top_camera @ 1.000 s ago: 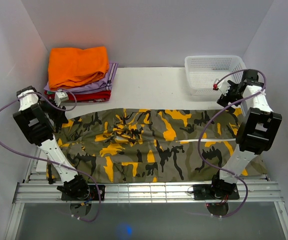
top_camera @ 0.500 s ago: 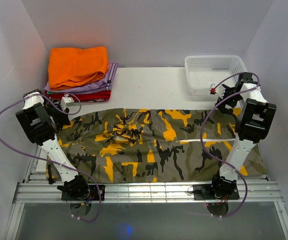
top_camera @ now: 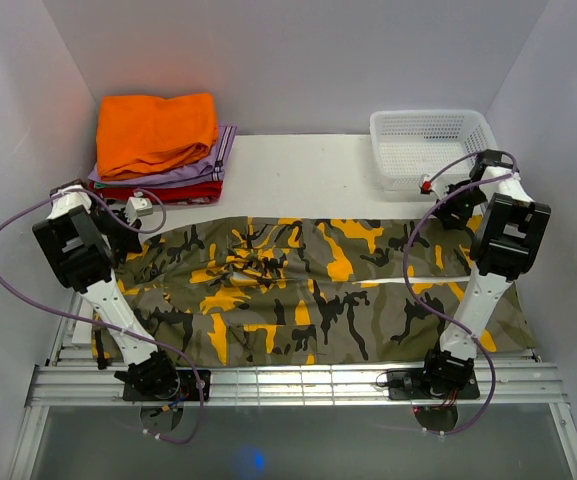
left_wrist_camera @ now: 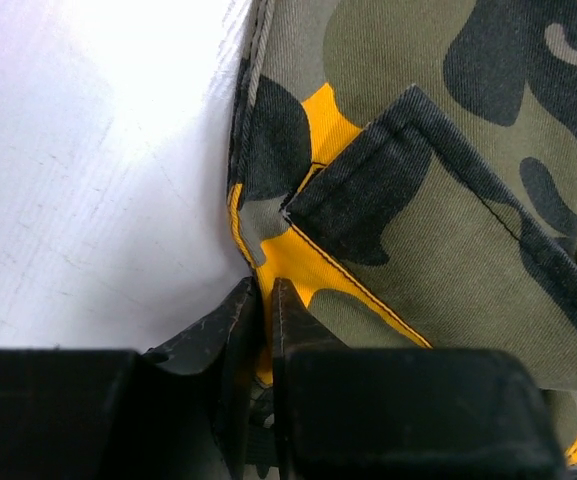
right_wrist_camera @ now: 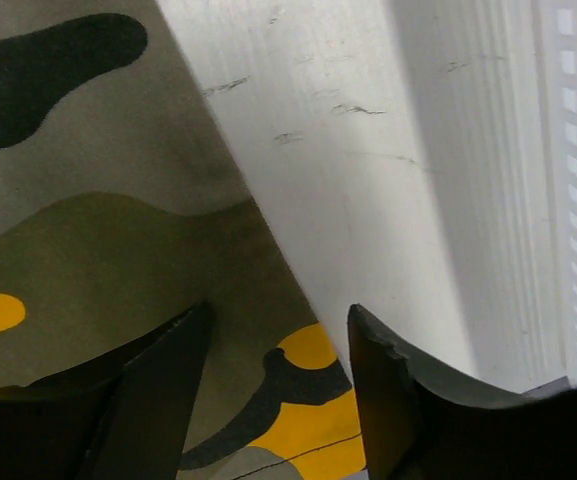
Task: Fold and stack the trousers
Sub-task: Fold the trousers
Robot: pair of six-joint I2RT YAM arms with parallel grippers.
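Olive camouflage cloth: you have the trousers spread flat across the near half of the white worktop, legs running to the right.
Left claw: your fingers are pressed together on the trousers' far-left edge, with orange-patched cloth pinched between them.
Right claw: your fingers stand apart, straddling the trousers' far-right edge.
Far-left corner: you see a folded orange garment on top of lilac and red clothes.
Far-right corner: a white basket sits there.
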